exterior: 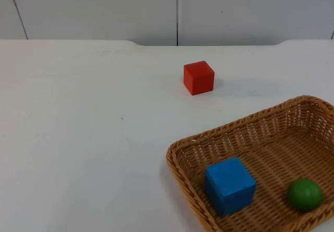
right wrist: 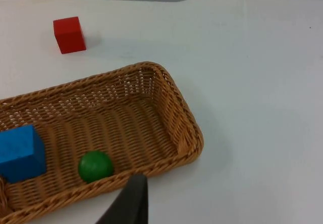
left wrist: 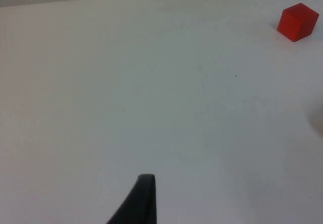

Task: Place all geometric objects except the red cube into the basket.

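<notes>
The blue cube (exterior: 230, 185) sits inside the wicker basket (exterior: 190, 144), near its left wall, turned so that one flat side faces the front rim; it has no long axis, being as wide as it is tall. The green ball (exterior: 305, 194) lies on the basket floor as well, apart from the blue cube and toward the basket's right end. The basket is oblong, and in the top view its long axis runs across the table from left to right, tilted a little away at the right.

The red cube (exterior: 199, 78) stands alone on the white table (exterior: 83, 138), beyond the basket's far rim and well apart from it, turned with a corner edge toward the camera. It is the one thing meant to stay out, so by my reading nothing is left to carry: both other shapes are already in the basket.

The right gripper (right wrist: 132, 204) hangs over the table just outside the basket's near rim, closest to the green ball (right wrist: 95, 166), with the blue cube (right wrist: 20, 152) further along the basket (right wrist: 186, 128) and the red cube (right wrist: 69, 34) on the far side of it. The left gripper (left wrist: 139, 204) hangs over bare table, with the red cube (left wrist: 298, 21) well off from it; this arm waits. For both grippers I cannot tell whether the fingers are apart or closed. The right arm is the nearer one to the basket and its contents.
</notes>
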